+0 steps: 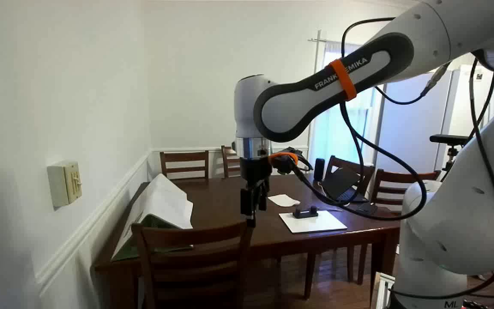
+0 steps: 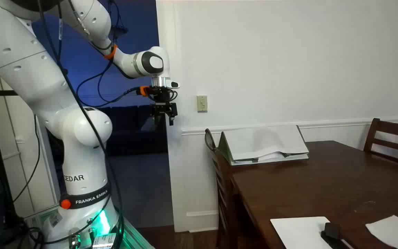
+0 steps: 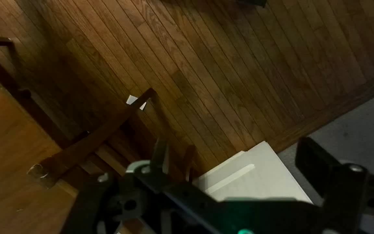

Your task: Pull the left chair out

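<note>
Nearest the camera in the wrist view, the gripper (image 3: 234, 152) is hanging released, its dark fingers (image 3: 315, 164) spread well apart. Below the tool and apart from it, the left chair (image 3: 93, 139) is standing upright, its wooden back close to the table (image 1: 221, 193); in an exterior view it is showing lower than the gripper, between that and the table. Beneath the tool, floorboards (image 3: 206, 81) are lying past the chair, and a small white scrap (image 3: 131, 99) is resting on them, partly hidden by the chair's top rail. Beyond the chair from the gripper, a white pad (image 2: 268, 143) with a green backing is sitting slanted on the table. Farther from the tool, a white board (image 1: 298, 225) is bearing a small black piece (image 1: 305, 214), and a loose sheet (image 1: 283, 200) is lying near it. Well apart from the gripper, a laptop (image 1: 337, 184) is resting and more chairs (image 1: 185, 156) are standing. Above the tool, the white arm (image 1: 290, 111) is supporting it.
</note>
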`<action>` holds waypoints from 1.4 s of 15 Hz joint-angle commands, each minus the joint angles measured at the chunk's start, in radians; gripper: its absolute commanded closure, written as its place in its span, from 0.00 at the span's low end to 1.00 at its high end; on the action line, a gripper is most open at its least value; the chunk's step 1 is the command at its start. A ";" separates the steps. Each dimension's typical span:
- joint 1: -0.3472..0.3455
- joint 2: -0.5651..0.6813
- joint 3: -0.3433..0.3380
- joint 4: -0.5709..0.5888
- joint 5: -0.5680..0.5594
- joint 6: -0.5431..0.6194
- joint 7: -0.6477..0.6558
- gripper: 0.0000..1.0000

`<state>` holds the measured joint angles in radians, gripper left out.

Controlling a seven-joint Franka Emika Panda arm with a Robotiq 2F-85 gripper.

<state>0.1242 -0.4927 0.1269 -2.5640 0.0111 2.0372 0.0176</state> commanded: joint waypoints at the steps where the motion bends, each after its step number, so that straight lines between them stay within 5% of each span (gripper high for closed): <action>1: 0.003 0.001 -0.003 0.001 -0.001 -0.002 0.001 0.00; 8: 0.003 0.001 -0.003 0.002 -0.001 -0.002 0.001 0.00; 13: -0.050 0.242 -0.037 0.237 0.088 -0.045 0.144 0.00; 20: -0.114 0.469 -0.068 0.448 0.083 0.065 0.405 0.00; 21: -0.114 0.494 -0.071 0.463 0.082 0.092 0.436 0.25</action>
<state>0.0162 -0.0852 0.0633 -2.1761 0.0901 2.0738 0.3493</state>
